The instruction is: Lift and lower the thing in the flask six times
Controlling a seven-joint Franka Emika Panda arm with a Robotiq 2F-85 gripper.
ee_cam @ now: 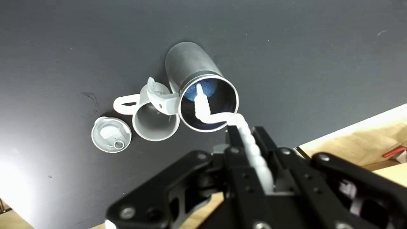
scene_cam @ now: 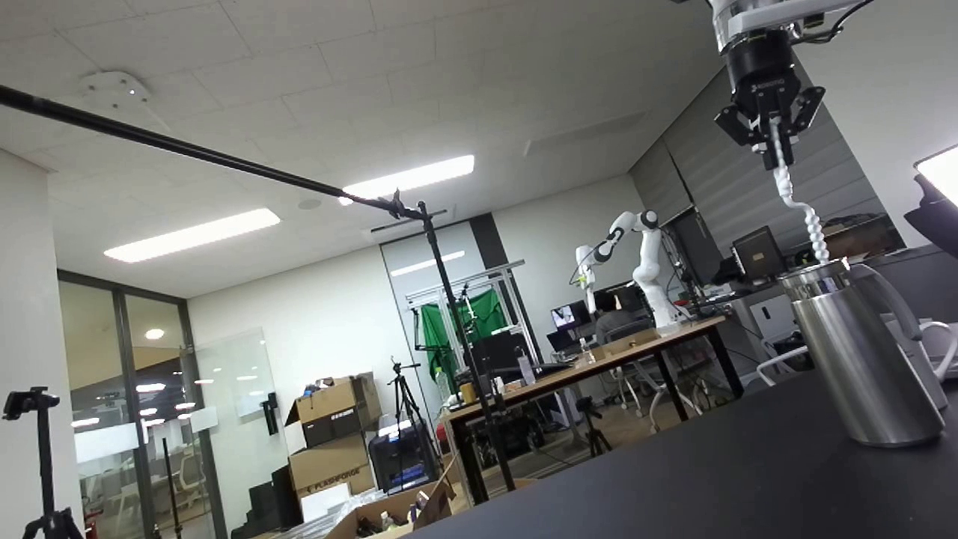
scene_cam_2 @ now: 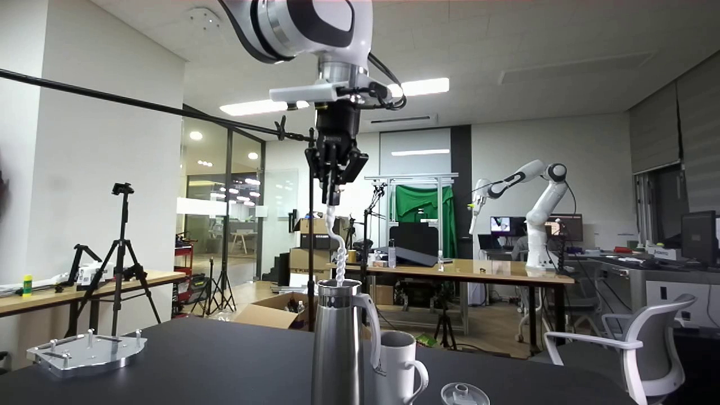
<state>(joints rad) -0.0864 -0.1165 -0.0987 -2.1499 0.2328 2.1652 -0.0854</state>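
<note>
The thing (scene_cam: 814, 232) is a white, beaded rod with a bend midway; it shows in both exterior views (scene_cam_2: 341, 256). In the wrist view the rod (ee_cam: 217, 118) runs down to a blue, sponge-like end (ee_cam: 208, 87) inside the flask. The flask (scene_cam: 868, 367) is a tall brushed-steel jug with a grey handle, upright on the table; it also shows in an exterior view (scene_cam_2: 337, 354) and the wrist view (ee_cam: 190, 60). My gripper (scene_cam: 775, 150) is above the flask mouth, shut on the rod's upper part, fingers pointing down; it also shows in the wrist view (ee_cam: 246, 129).
A white mug (scene_cam_2: 394, 365) stands close beside the flask on its handle side; it also shows in the wrist view (ee_cam: 155, 124). A round lid (ee_cam: 109, 135) lies beyond the mug. A silver plate with posts (scene_cam_2: 87, 354) lies on the dark table (scene_cam_2: 225, 360). A chair (scene_cam_2: 658, 337) stands beyond the edge.
</note>
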